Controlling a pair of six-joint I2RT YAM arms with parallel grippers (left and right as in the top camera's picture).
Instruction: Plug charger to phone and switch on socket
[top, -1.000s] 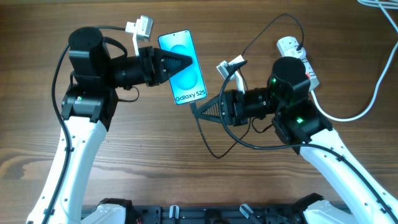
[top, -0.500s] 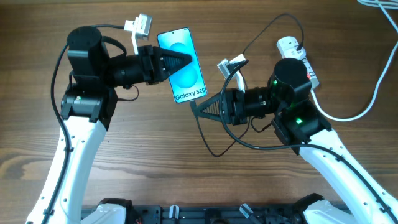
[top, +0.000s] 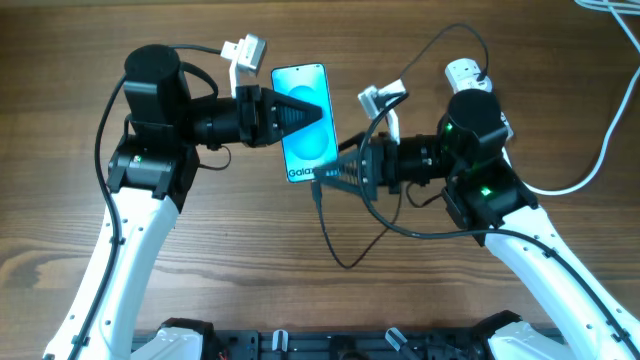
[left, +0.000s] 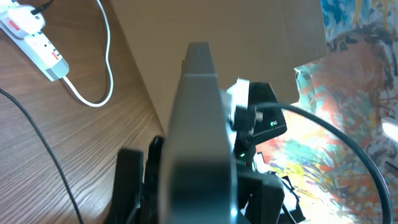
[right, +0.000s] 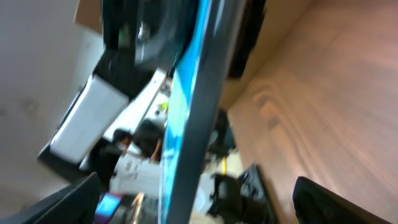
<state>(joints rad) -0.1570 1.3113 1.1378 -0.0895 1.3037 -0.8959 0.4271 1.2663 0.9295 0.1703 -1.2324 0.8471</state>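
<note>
Above the table (top: 200, 260), my left gripper (top: 305, 112) is clamping the phone (top: 312, 150), now carried rightward; my right gripper (top: 328, 175) is opening wide, probably releasing the seated charger (top: 321, 210).

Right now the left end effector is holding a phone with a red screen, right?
Not quite. The screen is cyan, not red. The overhead view shows it: the left end effector is shut on the phone, whose bright cyan face points up at the camera.
</note>
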